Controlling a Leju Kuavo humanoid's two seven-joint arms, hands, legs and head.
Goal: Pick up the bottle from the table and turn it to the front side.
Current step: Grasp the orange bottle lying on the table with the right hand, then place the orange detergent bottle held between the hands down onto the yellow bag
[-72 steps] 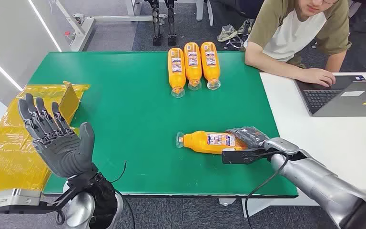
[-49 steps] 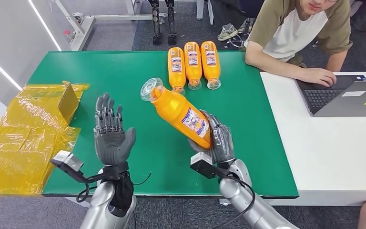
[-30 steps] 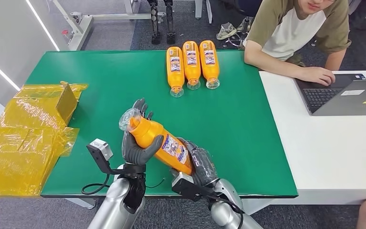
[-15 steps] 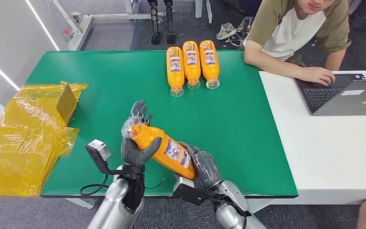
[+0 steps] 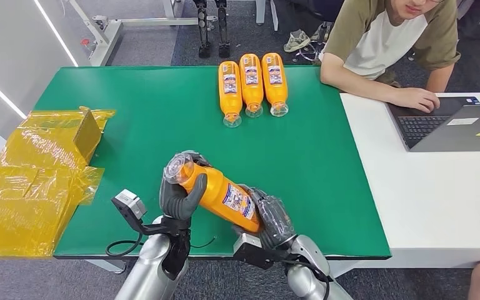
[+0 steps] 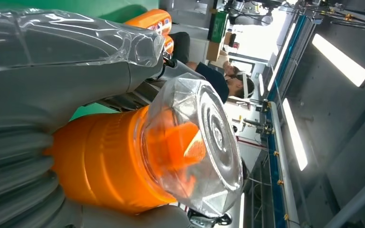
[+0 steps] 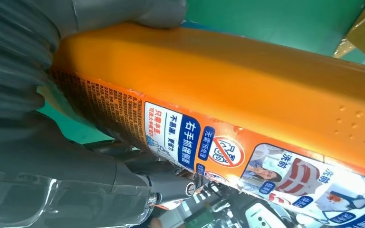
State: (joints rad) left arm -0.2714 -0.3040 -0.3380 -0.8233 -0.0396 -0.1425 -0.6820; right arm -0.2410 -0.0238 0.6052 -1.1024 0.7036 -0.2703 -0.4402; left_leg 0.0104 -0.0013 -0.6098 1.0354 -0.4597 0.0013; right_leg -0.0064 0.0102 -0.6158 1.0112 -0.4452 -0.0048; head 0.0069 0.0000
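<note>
Dark fingers [image 5: 187,157] of the robot's left hand [image 5: 179,194] curl over the neck end of an orange bottle [image 5: 220,195], with the grey thumb pressed up against its side, so this hand grips the bottle just below its clear faceted cap [image 5: 176,169]. The right hand [image 5: 274,217] wraps the bottle's base end, its fingers closed round the plastic. The bottle hangs tilted above the near edge of the green worktop [image 5: 162,112], cap end higher and toward the robot's left, base lower and toward the right. Its printed label [image 5: 240,202] shows partly on the side facing up.

Three more orange bottles [image 5: 252,84] lie side by side at the far edge of the worktop, labels up. A box covered in yellow tape sits on the worktop's left end. A person [image 5: 387,44] sits at a white desk to the right, one hand on a laptop [image 5: 456,128].

The likely risk lies in the turn itself. Both hands hold a smooth, rounded surface, and if one loosens to let the bottle rotate while the other grips only the narrow neck, the bottle could slip and drop toward the worktop edge or the floor. Squeezing too hard could dent the soft plastic. Judging the label's true front from this angle may also be uncertain
</note>
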